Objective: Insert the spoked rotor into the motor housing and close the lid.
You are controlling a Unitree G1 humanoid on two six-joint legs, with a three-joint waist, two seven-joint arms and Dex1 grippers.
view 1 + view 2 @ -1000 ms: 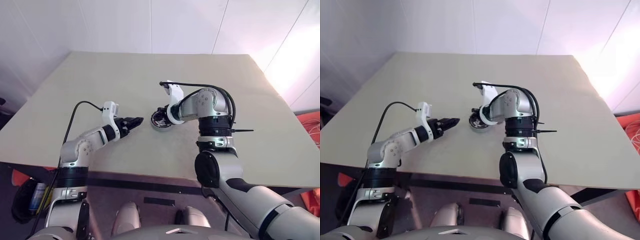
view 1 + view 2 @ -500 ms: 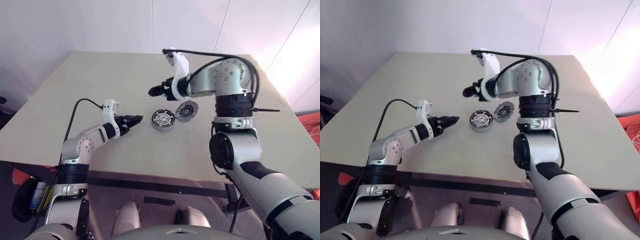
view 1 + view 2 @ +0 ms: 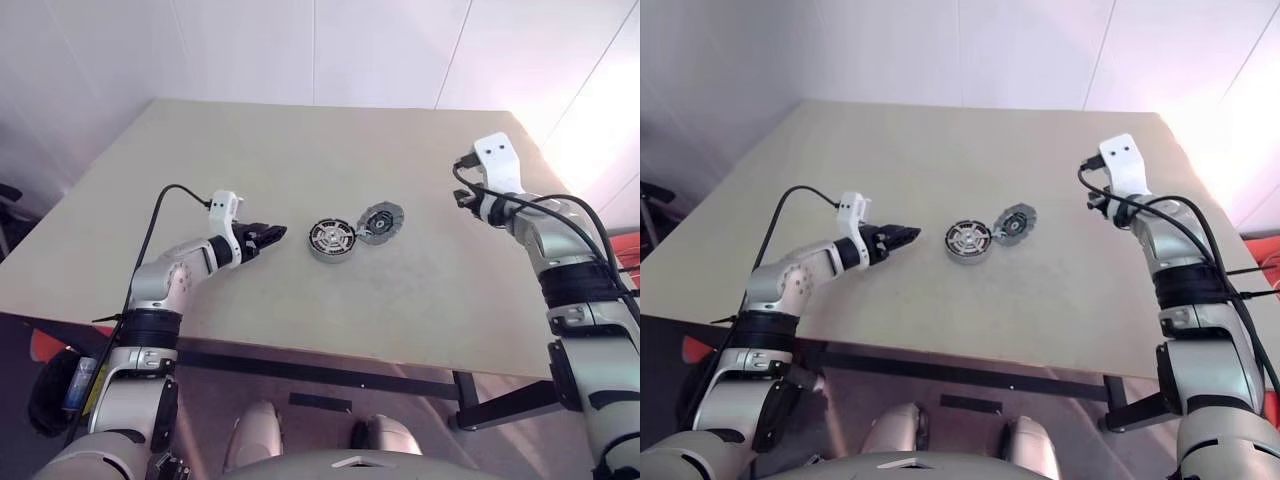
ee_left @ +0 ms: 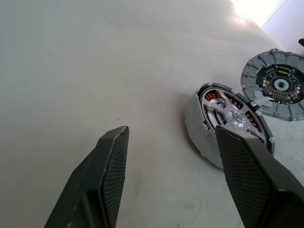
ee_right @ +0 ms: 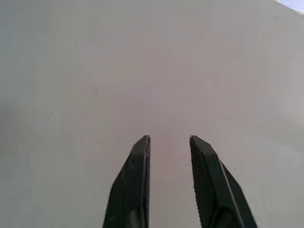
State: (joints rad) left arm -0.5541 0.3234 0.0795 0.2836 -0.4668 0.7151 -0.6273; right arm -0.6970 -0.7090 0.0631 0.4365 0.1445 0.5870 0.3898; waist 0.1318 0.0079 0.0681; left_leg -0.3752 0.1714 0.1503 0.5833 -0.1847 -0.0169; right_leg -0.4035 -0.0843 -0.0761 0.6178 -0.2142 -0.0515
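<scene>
The round silvery motor housing with copper windings sits mid-bench, the silver-spoked black rotor seated inside, face up. The flat silvery perforated lid lies touching it. The left pincer gapes empty nearby; the right pincer, narrowly parted, grips nothing.

Bare lab or test room, plain beige table, white panelled walls
</scene>
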